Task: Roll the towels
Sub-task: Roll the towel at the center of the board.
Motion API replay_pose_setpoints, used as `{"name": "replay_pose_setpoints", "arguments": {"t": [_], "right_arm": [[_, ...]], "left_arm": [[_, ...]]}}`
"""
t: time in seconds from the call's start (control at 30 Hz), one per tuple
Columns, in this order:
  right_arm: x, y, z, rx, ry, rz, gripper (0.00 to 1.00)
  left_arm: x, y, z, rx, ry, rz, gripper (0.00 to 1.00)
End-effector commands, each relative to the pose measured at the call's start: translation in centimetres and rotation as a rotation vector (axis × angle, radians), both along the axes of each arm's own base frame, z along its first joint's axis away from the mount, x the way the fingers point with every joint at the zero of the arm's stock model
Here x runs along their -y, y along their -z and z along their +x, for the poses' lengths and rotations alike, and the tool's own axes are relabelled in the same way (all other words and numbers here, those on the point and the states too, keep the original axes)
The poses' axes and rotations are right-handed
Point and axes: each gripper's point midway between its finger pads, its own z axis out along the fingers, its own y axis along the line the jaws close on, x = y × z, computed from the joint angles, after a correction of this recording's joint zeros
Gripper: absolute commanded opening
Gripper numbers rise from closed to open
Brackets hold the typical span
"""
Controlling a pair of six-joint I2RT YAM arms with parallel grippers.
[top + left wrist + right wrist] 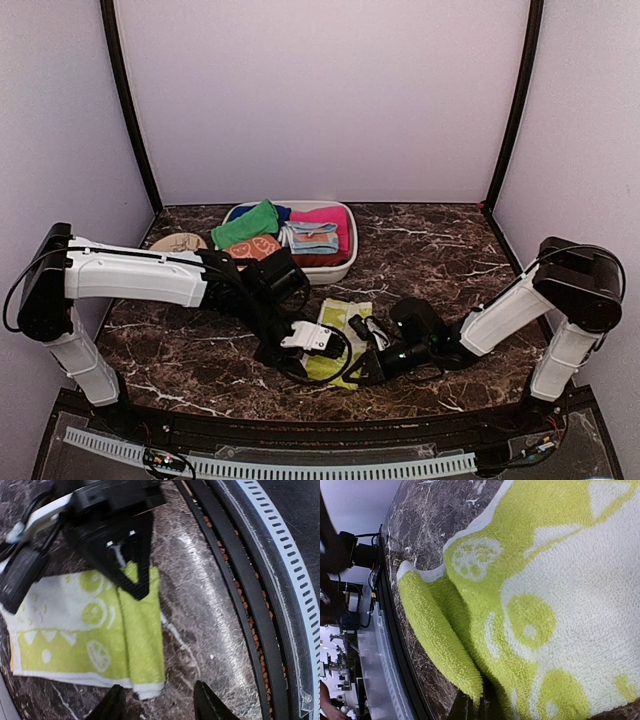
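The cream-white towel with yellow-green shapes (338, 318) lies flat on the dark marble table near the front edge, one long edge folded over. It also shows in the left wrist view (95, 630) and fills the right wrist view (545, 595). My right gripper (354, 330) is shut on the folded green edge (440, 645); its black fingers (132, 575) show in the left wrist view. My left gripper (160, 707) is open and empty, just over the towel's white-hemmed corner (147, 686); it also shows in the top view (303, 360). The plain green towel (245, 222) lies in the basket.
A white basket (345, 268) at the back holds an orange patterned cloth (252, 248), a pink cloth (325, 215) and a blue folded cloth (310, 238). A tan round object (178, 242) lies to its left. A black rail (240, 595) runs along the table's front edge.
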Motion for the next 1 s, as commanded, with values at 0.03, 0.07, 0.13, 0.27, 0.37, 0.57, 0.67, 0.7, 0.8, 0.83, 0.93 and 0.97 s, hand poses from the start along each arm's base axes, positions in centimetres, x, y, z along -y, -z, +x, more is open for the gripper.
{"name": "replay_pose_setpoints", "arguments": {"t": [0.03,0.07,0.13,0.27,0.37,0.57,0.67,0.7,0.8,0.83,0.93,0.97], "right_arm": [[0.6,0.6,-0.2,-0.16,0.033,-0.004,0.0],[0.7,0.6,-0.2,-0.17,0.037,-0.008,0.0],[0.6,0.7,-0.2,-0.184,0.034,-0.018,0.0],[0.3,0.6,-0.2,-0.206,0.026,-0.028,0.0],[0.1,0.5,-0.1,-0.217,0.026,-0.026,0.0],[-0.3,0.1,0.1,-0.249,0.024,-0.011,0.0],[-0.4,-0.5,0.6,-0.258,0.033,0.005,0.0],[-0.3,-0.7,0.9,-0.255,0.044,0.012,0.01],[0.2,-1.9,2.2,-0.187,0.075,0.007,0.16],[0.6,-2.1,2.9,-0.126,0.097,-0.018,0.21],[2.6,-3.6,5.3,0.099,0.18,-0.081,0.39],[3.4,-4.1,5.9,0.173,0.208,-0.1,0.47]], "left_arm": [[0.4,2.8,-1.5,0.055,0.089,0.076,0.47],[0.4,3.5,-1.3,0.069,0.086,0.085,0.47],[0.5,4.7,-0.5,0.117,0.076,0.097,0.45],[1.1,5.8,0.8,0.2,0.059,0.077,0.45],[1.1,6.4,1.2,0.221,0.06,0.087,0.45],[0.3,8.4,2.0,0.265,0.053,0.141,0.45],[-0.4,9.7,2.4,0.284,0.052,0.188,0.39],[-0.7,10.1,2.6,0.29,0.05,0.204,0.35],[-1.3,10.8,2.4,0.256,0.042,0.237,0.15],[-1.4,10.7,2.2,0.218,0.031,0.239,0.07],[-1.5,9.4,1.3,0.064,-0.008,0.226,0.0],[-1.2,8.8,1.3,0.021,-0.021,0.207,0.0]]}}
